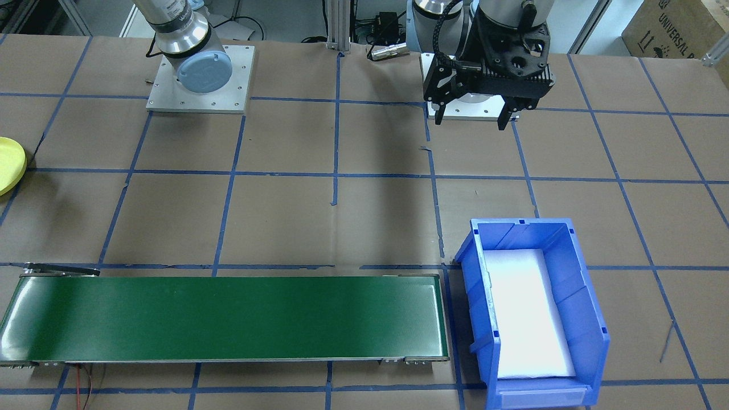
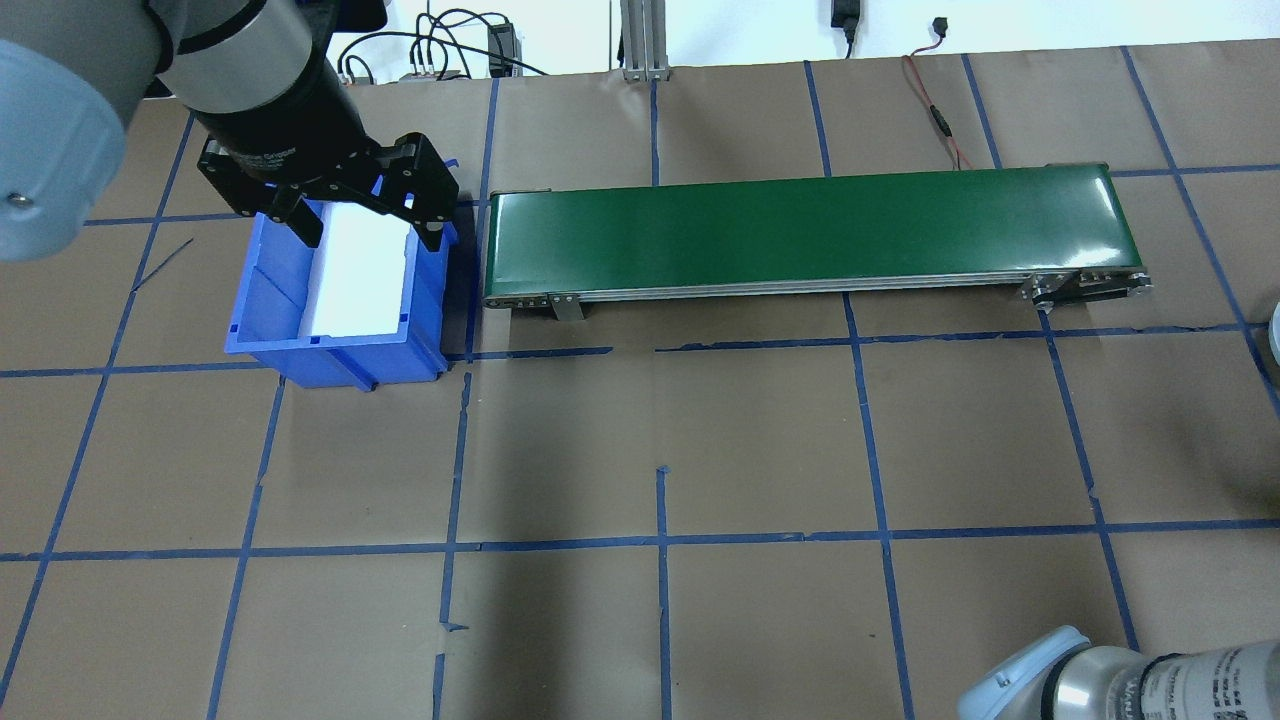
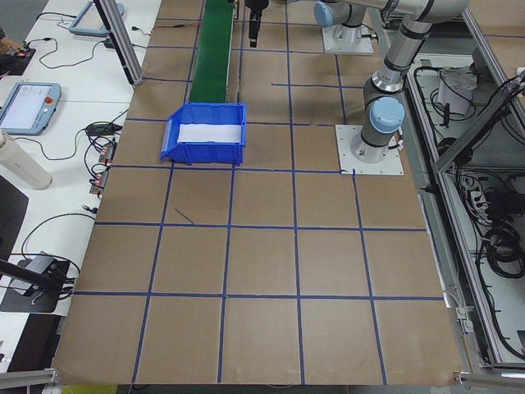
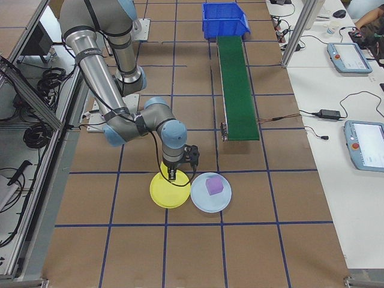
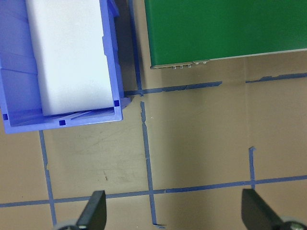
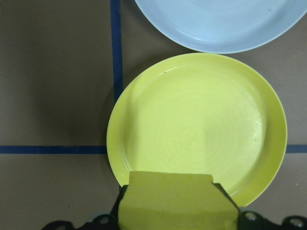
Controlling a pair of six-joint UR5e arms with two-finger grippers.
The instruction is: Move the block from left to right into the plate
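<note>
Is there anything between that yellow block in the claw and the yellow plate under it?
Nothing visible. The right gripper holds the yellow block above the near edge of the yellow plate, whose surface is bare. The light blue plate with a purple cube sits beside it, out of the way.

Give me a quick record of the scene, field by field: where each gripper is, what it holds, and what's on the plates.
left gripper: open, empty, above the bare table, off to the side of the blue bin
right gripper: shut on a yellow block, over the yellow plate
yellow plate: empty, block not yet released
light blue plate: beside the yellow one, holds a purple block
green conveyor belt: nothing on it
</note>
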